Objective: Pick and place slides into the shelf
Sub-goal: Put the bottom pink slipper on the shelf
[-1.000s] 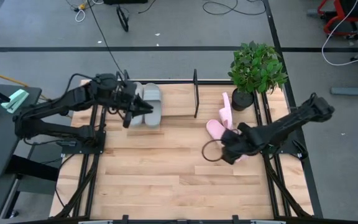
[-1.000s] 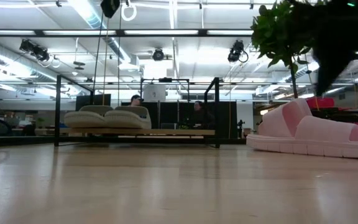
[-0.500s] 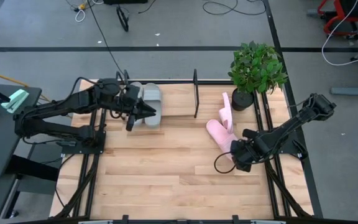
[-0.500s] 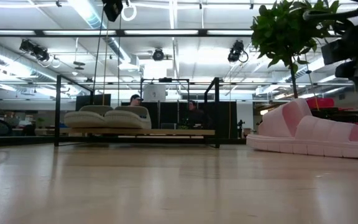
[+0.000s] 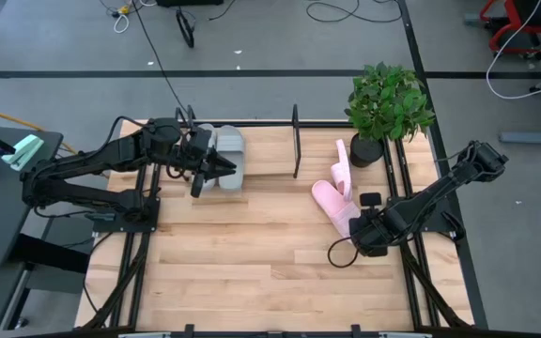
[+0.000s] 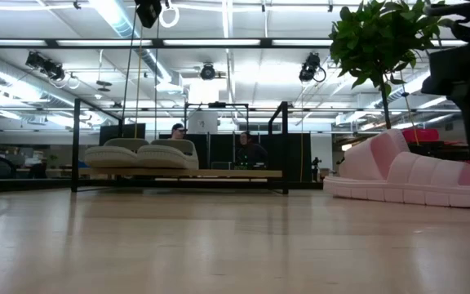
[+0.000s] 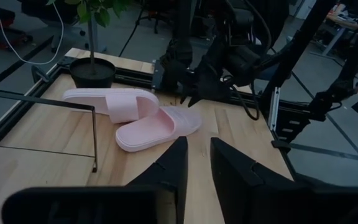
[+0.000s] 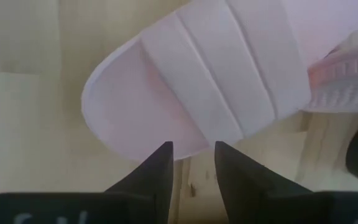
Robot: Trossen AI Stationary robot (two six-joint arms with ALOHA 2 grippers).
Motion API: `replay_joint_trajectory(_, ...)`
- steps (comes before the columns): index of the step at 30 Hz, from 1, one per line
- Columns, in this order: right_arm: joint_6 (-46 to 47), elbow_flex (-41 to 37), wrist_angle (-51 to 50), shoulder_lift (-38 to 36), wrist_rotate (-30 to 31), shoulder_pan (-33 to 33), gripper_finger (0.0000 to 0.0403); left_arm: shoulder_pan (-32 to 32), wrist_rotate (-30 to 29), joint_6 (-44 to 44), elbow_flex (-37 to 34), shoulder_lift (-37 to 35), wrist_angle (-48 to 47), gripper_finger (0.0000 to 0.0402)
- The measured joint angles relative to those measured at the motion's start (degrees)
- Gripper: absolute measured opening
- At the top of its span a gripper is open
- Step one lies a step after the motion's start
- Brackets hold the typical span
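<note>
High view: over the past second the right hand (image 5: 363,228) has opened above the flat pink slide (image 5: 334,204) and drawn back toward the near right of the surface (image 5: 252,253); it now sits just off that slide's near end, empty. The slide has not moved and lies sole-down, its long axis running from far-left to near-right. The second pink slide (image 5: 342,162) stands on edge just beyond it, its long axis running near to far, beside the plant pot (image 5: 366,150). Both pink slides are still off the shelf (image 5: 252,169), so half the job remains. The left hand (image 5: 222,168) stays poised by the grey pair (image 5: 224,150), which rests at the shelf's left end.

Low view: the grey pair (image 6: 141,153) sits side by side on the shelf (image 6: 178,173), far left; the pink slides (image 6: 410,173) lie on the surface at right.

Left wrist view: the left hand's fingers (image 7: 174,171) stand a narrow gap apart with nothing between them.

Right wrist view: the right hand's fingers (image 8: 160,171) are slightly spread and empty, poised over the rounded end of the flat pink slide (image 8: 210,81), likely lining up a grasp.
</note>
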Motion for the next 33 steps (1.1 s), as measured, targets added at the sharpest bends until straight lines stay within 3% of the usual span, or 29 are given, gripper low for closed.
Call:
replay_joint_trajectory(20,2.5,0.0,4.3,0.6,0.9,0.0,0.0152,0.0,-2.0,0.0,0.0,0.0,0.0,0.0066)
replay_joint_trajectory(25,0.3,0.1,5.0,3.7,1.7,-0.1,0.0165,0.0,-2.0,0.1,0.0,0.0,0.0,0.0065)
replay_joint_trajectory(33,-0.5,0.1,7.1,11.6,8.6,0.0,0.0171,0.0,-2.0,0.1,0.0,0.0,0.0,0.0073)
